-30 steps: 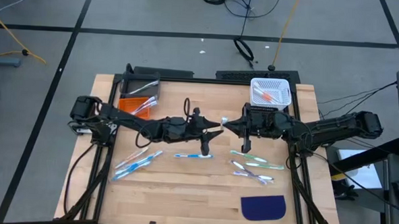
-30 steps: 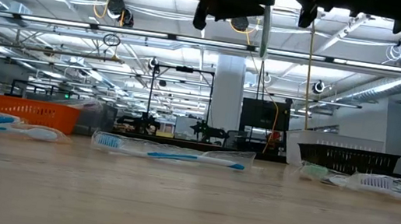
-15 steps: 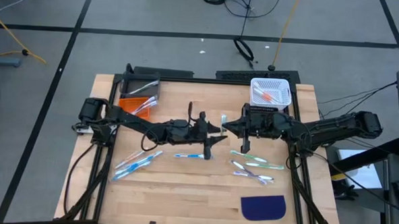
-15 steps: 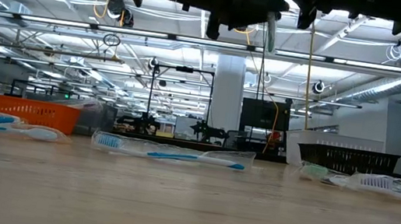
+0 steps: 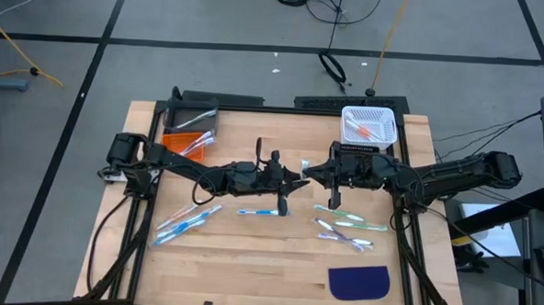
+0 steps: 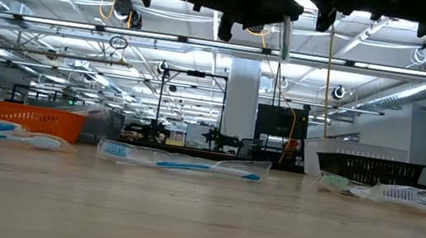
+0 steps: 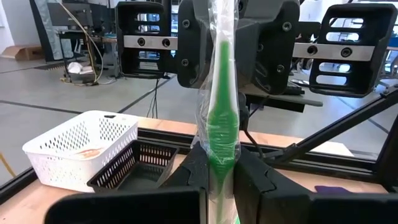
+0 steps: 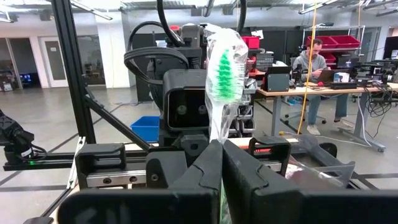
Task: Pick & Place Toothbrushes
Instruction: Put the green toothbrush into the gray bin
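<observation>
Left fingers: we see the left gripper [image 7: 219, 177] with its fingers [image 7: 193, 171] drawn in narrow against the handle of a green toothbrush [image 7: 220, 118] sealed in clear wrap.
Right fingers: we see the right gripper [image 8: 217, 163] pinched tight on the same green toothbrush, whose bristle head stands above its fingers [image 8: 202, 165].
Held item position: we place the wrapped toothbrush between the two grippers, raised above mid-table, left gripper [image 5: 294, 178] and right gripper [image 5: 315, 171] meeting tip to tip.
Low view: we see the wrapped stick hanging under the dark arms at the top edge [image 6: 285, 36].
Loose toothbrushes, centre: we note a blue one [image 5: 258, 212] lying flat on the table [image 5: 249, 262] just below the grippers.
Loose toothbrushes, left: we note a blue cluster [image 5: 186, 222].
Loose toothbrushes, right: we note a green and purple cluster [image 5: 344, 225].
White basket [image 5: 369, 125]: at the far right edge, holding orange-accented brushes.
Orange bin [image 5: 188, 141]: at the far left, holding brushes.
Dark blue mat [image 5: 358, 282]: near edge, right.
Background: we see a seated person [image 8: 317, 68] at a desk.
</observation>
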Controlling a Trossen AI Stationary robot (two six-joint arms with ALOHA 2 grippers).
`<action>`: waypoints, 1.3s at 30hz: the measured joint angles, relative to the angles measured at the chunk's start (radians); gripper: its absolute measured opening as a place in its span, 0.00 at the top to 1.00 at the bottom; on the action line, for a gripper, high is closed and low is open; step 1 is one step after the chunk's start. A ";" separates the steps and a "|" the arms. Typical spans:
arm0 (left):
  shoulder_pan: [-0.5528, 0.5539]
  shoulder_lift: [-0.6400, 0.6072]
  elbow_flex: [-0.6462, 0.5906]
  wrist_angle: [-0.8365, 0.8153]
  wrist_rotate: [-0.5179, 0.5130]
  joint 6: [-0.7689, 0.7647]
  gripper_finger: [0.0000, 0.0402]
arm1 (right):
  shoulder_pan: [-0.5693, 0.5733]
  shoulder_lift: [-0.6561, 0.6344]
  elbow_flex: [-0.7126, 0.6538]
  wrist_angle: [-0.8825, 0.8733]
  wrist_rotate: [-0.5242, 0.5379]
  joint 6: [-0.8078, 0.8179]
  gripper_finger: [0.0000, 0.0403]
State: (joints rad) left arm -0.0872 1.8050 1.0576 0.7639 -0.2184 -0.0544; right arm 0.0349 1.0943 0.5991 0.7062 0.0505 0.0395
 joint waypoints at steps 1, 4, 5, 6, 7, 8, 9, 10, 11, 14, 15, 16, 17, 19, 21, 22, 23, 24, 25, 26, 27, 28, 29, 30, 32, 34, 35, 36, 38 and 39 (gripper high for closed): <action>0.000 0.000 0.000 0.000 0.000 0.000 0.93 | 0.000 0.000 0.000 -0.001 0.000 0.000 1.00; 0.000 -0.003 0.000 -0.011 -0.001 0.003 0.93 | 0.000 0.000 0.000 -0.014 0.000 -0.007 1.00; 0.000 -0.011 0.000 -0.033 -0.003 0.010 0.93 | 0.000 0.000 0.000 -0.022 0.000 -0.008 0.99; 0.000 -0.020 0.000 -0.054 -0.012 0.014 0.93 | 0.000 0.000 0.000 -0.032 0.001 -0.011 0.98; 0.000 -0.031 0.000 -0.070 -0.027 0.016 0.93 | 0.000 0.000 0.000 -0.045 0.001 -0.016 0.96; -0.001 -0.047 0.000 -0.102 -0.047 0.017 0.93 | 0.000 0.000 0.000 -0.059 0.001 -0.023 0.93; -0.003 -0.066 0.000 -0.140 -0.065 0.020 0.93 | 0.000 0.000 0.000 -0.070 0.001 -0.025 0.90; -0.006 -0.084 0.000 -0.177 -0.077 0.025 0.93 | 0.000 0.000 0.000 -0.075 0.001 -0.025 0.86; -0.007 -0.097 0.000 -0.212 -0.093 0.034 0.93 | 0.000 0.000 0.000 -0.078 0.002 -0.025 0.82; -0.008 -0.158 0.000 -0.353 -0.164 0.064 0.93 | 0.000 0.000 0.000 -0.093 0.004 -0.018 0.71; -0.007 -0.177 0.000 -0.391 -0.189 0.070 0.93 | 0.000 0.000 0.000 -0.099 0.004 -0.014 0.68; -0.003 -0.198 0.001 -0.436 -0.213 0.071 0.93 | 0.000 0.000 0.000 -0.105 0.004 -0.006 0.65; 0.000 -0.223 0.001 -0.498 -0.240 0.070 0.93 | 0.000 0.000 0.000 -0.111 0.004 0.003 0.63; 0.011 -0.257 0.001 -0.603 -0.289 0.059 0.93 | 0.000 0.000 0.000 -0.124 0.004 0.020 0.60; 0.022 -0.292 0.001 -0.706 -0.326 0.047 0.93 | 0.000 0.000 0.000 -0.132 0.002 0.033 0.58; 0.030 -0.314 0.000 -0.768 -0.347 0.038 0.93 | 0.000 0.000 0.000 -0.135 0.002 0.036 0.57; 0.040 -0.325 -0.001 -0.804 -0.370 0.027 0.93 | 0.000 0.000 0.000 -0.139 0.002 0.038 0.57; 0.052 -0.336 0.002 -0.840 -0.390 0.014 0.93 | 0.000 0.000 0.000 -0.143 0.002 0.038 0.57; 0.067 -0.355 0.003 -0.900 -0.407 0.000 0.93 | 0.000 0.000 0.000 -0.146 0.002 0.038 0.57; 0.083 -0.372 0.000 -0.972 -0.424 -0.015 0.93 | 0.000 0.000 0.000 -0.146 0.002 0.038 0.57; 0.101 -0.381 -0.002 -1.022 -0.440 -0.030 0.93 | 0.000 0.000 0.000 -0.147 0.001 0.038 0.57; 0.121 -0.385 0.000 -1.043 -0.445 -0.045 0.93 | 0.000 0.000 0.000 -0.152 0.001 0.039 0.57; 0.142 -0.393 0.002 -1.084 -0.449 -0.059 0.93 | 0.000 0.000 0.000 -0.158 0.001 0.039 0.58; 0.163 -0.404 0.001 -1.139 -0.451 -0.071 0.93 | 0.000 0.000 -0.001 -0.161 0.001 0.039 0.58; 0.208 -0.415 -0.002 -1.200 -0.458 -0.082 0.93 | 0.000 0.000 -0.001 -0.166 0.001 0.048 0.59; 0.256 -0.413 0.002 -1.239 -0.460 -0.086 0.93 | 0.000 0.000 -0.001 -0.168 0.001 0.053 0.59; 0.282 -0.413 0.000 -1.273 -0.462 -0.086 0.93 | 0.000 0.000 -0.001 -0.167 0.001 0.053 0.59; 0.308 -0.412 -0.002 -1.300 -0.463 -0.085 0.93 | 0.000 0.000 -0.001 -0.167 0.001 0.053 0.59; 0.360 -0.412 -0.001 -1.319 -0.463 -0.081 0.93 | 0.000 0.000 -0.001 -0.167 0.001 0.053 0.59; 0.385 -0.413 -0.002 -1.337 -0.463 -0.079 0.93 | 0.000 0.000 -0.001 -0.167 0.001 0.053 0.59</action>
State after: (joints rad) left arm 0.2983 1.3922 1.0561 -0.5736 -0.6819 -0.1329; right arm 0.0352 1.0946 0.5983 0.5392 0.0513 0.0925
